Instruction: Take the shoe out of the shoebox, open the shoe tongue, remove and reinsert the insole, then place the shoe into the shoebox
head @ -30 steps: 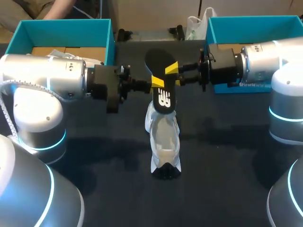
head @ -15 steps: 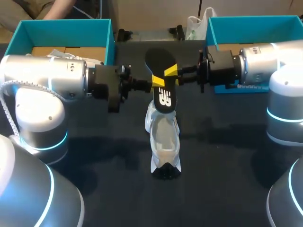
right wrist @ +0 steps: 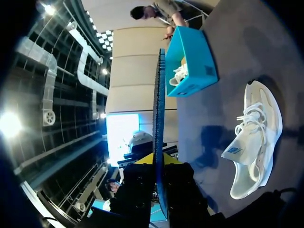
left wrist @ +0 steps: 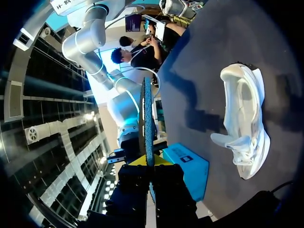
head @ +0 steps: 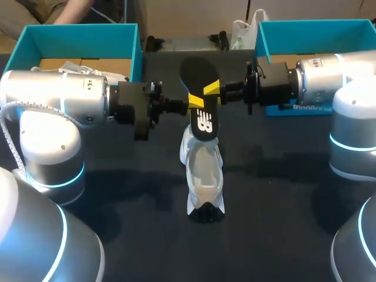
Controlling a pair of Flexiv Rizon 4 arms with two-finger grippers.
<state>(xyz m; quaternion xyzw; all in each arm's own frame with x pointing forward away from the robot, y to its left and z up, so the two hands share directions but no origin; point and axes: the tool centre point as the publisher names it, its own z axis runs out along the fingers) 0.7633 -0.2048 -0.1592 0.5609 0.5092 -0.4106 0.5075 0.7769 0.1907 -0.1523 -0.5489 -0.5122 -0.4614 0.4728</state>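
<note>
1. Dark table (head: 282, 235), head view. A white shoe (head: 204, 173) lies at the middle, lengthwise toward the camera, with its opening up and a dark patch at its near end. A black insole (head: 197, 76) stands upright over the shoe's far end; whether its lower tip touches the shoe cannot be told. The left gripper (head: 195, 101) clamps the insole's left edge. The right gripper (head: 212, 89) clamps its right edge, slightly higher. Two teal boxes stand at the far corners. The left shoebox (head: 76, 32) holds pale contents half hidden by the arm, and the right shoebox (head: 305, 29) is largely covered by the right arm.

2. Left wrist view. The insole (left wrist: 147, 118) appears edge-on as a thin strip rising from between the fingers of the left gripper (left wrist: 149, 164), which press on it from both sides. Only a sliver of yellow shows at the tips. The shoe (left wrist: 242, 123) lies on the table well apart, to one side of the gripper, and its loose tongue is drawn out. The right shoebox (left wrist: 190, 164) is partly hidden behind the fingers.

3. Right wrist view. The insole (right wrist: 159, 104) is again edge-on, held between the closed fingers of the right gripper (right wrist: 160, 164). The shoe (right wrist: 256, 128) lies beside and apart, laces visible, with its tongue hanging out of the opening. The left shoebox (right wrist: 192, 61) stands beyond, with a white item inside that is too small to identify.
</note>
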